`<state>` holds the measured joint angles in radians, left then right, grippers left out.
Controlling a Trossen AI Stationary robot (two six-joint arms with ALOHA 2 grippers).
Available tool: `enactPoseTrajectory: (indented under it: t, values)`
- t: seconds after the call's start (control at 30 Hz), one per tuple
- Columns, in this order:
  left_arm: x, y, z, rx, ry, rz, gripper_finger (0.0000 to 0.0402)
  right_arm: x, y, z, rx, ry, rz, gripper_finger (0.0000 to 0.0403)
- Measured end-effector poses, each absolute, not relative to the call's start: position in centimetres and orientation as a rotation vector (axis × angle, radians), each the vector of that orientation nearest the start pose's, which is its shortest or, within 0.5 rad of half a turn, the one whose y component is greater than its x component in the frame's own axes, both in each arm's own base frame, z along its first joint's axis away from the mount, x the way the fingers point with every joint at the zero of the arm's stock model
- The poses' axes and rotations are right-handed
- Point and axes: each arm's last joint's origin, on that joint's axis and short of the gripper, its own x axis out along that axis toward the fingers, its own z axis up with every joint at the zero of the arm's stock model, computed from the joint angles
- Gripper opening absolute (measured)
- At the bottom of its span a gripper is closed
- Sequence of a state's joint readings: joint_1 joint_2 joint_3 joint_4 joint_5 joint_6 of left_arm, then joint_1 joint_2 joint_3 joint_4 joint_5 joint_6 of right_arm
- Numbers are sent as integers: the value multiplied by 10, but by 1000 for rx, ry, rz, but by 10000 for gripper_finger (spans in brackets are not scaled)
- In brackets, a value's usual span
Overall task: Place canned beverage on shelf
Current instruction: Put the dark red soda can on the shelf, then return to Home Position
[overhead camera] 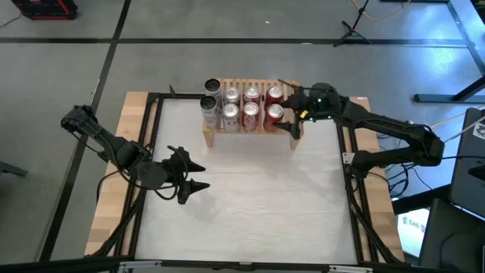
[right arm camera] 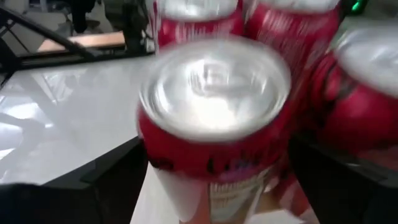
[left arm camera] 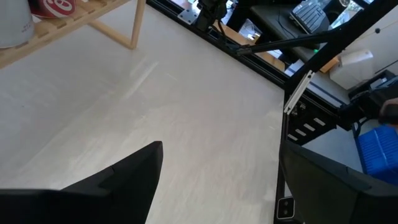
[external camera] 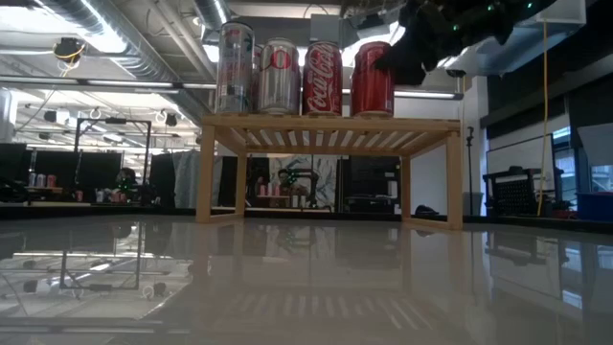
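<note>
Right now my right gripper (overhead camera: pixel 292 121) is at the shelf (overhead camera: pixel 250 130), which stands at the far edge of the desk, a little right of its middle. In the right wrist view my two dark fingers (right arm camera: pixel 112 174) flank a red can (right arm camera: pixel 214 130) with space showing on either side, so I judge them spread, with the can standing on its own at the shelf's right end. From above that can (overhead camera: pixel 274 114) sits in the near row, upright.

To finish this step well, I should draw straight back and slightly up, keeping both fingers clear of the can's sides. The red cans crowd one another, touching or nearly so, and a sideways brush could tip one into its neighbour or off the shelf's near edge. A slow retreat is safer than a quick one.

As for what the shelf holds: two rows of cans fill most of its slatted top, silver ones toward its left and red ones toward its right. A tall silver can (overhead camera: pixel 213 88) stands at the far left corner of the shelf and another (overhead camera: pixel 208 105) just nearer. From table height, four cans show along the front.

My left gripper (overhead camera: pixel 191 174) waits over the left half of the desk, about midway between the far and near edges, fingers apart and empty.
</note>
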<state>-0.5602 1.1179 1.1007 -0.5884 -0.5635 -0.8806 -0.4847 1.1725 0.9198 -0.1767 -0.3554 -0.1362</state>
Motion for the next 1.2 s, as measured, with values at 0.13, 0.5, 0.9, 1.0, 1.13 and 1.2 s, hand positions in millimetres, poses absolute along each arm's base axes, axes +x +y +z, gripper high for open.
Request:
enactPoseTrajectory:
  t: [0.13, 0.5, 0.9, 1.0, 1.13, 1.2]
  values:
    - [200, -107, 344, -538, 466, 224, 311, 225, -107, 330, 15, 345, -109, 361]
    - [206, -108, 353, -591, 378, 190, 311, 207, -96, 406, 56, 305, -94, 360]
    - [228, -49, 353, -431, 413, 233, 193, 218, -33, 438, 148, 225, 147, 194]
    - [223, -30, 357, -376, 434, 194, 116, 219, -17, 439, 172, 229, 216, 115]
    - [201, -14, 371, -298, 394, 150, 20, 218, -1, 438, 176, 231, 287, 22]
    - [189, -9, 379, -260, 358, 149, 9, 216, 6, 437, 176, 210, 304, 8]
